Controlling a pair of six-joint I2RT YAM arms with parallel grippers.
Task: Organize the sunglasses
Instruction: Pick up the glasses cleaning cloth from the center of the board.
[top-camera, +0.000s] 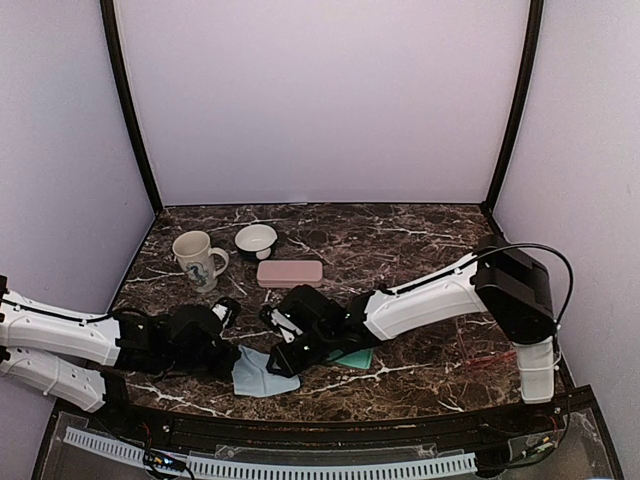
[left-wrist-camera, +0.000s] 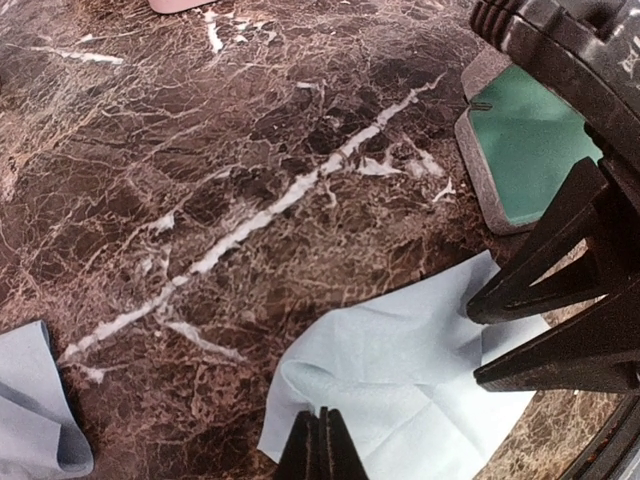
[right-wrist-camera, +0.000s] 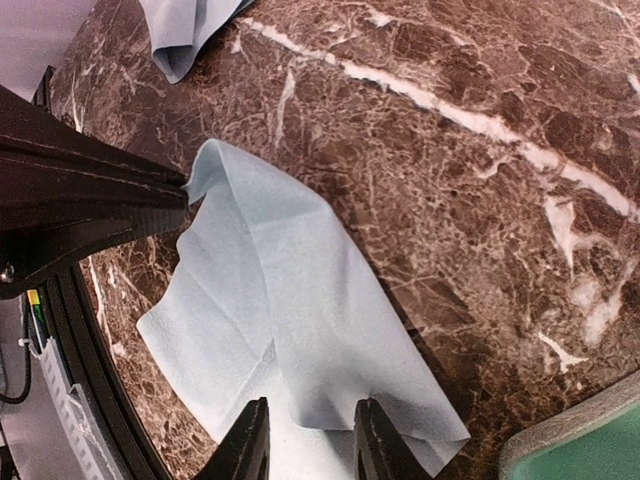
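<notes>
Between the fingers of the open right pincer (right-wrist-camera: 308, 440), a light-blue fabric cloth (right-wrist-camera: 290, 300) on brown marble surface (right-wrist-camera: 470, 200), left pincer (left-wrist-camera: 320, 447) closed on its corner

A cloth (right-wrist-camera: 290, 310) lies on the table (top-camera: 420, 240) between the two grippers. One corner meets the tip of the left gripper (left-wrist-camera: 322, 425), and the opposite edge lies under and between the fingers of the right gripper (right-wrist-camera: 308, 410). Ahead of the left gripper and to its right, past the right gripper, sits an open case (left-wrist-camera: 530, 160), near the cloth. A second cloth (left-wrist-camera: 35, 410) lies to the left gripper's left, apart from the first. Farther back than both grippers lies a closed case (top-camera: 290, 273), with a bowl (top-camera: 256, 240) behind it and a mug (top-camera: 198, 258) to its left. A pair of sunglasses (top-camera: 490, 357) lies well behind the right gripper, near its arm's base.
</notes>
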